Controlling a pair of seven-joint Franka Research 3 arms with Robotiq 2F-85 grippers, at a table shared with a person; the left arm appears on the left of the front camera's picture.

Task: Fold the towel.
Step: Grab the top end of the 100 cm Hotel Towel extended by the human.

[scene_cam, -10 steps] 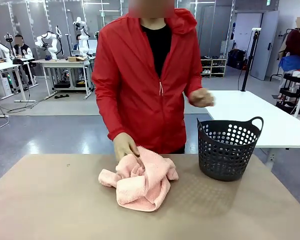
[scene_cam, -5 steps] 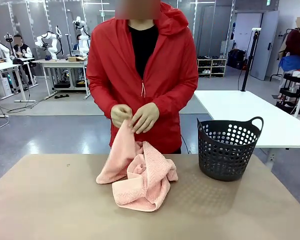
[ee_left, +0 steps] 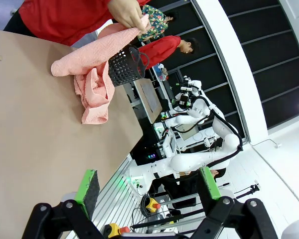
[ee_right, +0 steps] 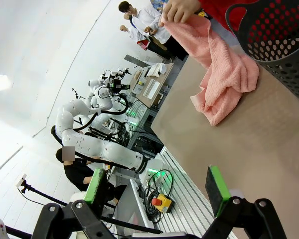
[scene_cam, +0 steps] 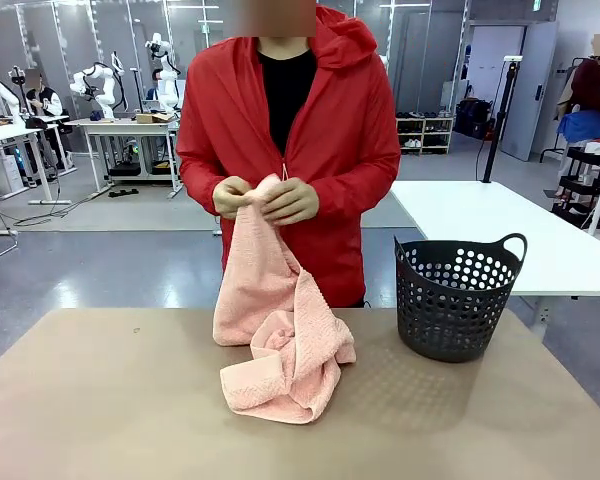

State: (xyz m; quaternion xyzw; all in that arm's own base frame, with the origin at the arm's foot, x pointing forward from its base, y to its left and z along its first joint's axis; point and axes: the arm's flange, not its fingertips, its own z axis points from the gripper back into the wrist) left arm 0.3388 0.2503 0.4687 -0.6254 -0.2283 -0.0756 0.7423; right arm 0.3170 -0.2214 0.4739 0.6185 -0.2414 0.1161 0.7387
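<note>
The salmon-pink towel (scene_cam: 280, 330) hangs crumpled from the person's two hands (scene_cam: 270, 200) at chest height, its lower part still bunched on the table (scene_cam: 100, 400). It also appears in the left wrist view as the towel (ee_left: 92, 74) and in the right wrist view as the towel (ee_right: 222, 74). My left gripper (ee_left: 147, 191) stands open, well back from the towel, with nothing between its green pads. Equally far from the cloth, my right gripper (ee_right: 157, 191) is open and empty.
A dark perforated basket (scene_cam: 458, 295) stands on the table to the right of the towel. The person in a red jacket (scene_cam: 290, 130) stands at the far edge. A white table (scene_cam: 520, 230) lies behind on the right.
The person has picked up one corner of the towel with both hands and raised it from table level to chest height. Neither gripper has changed.
</note>
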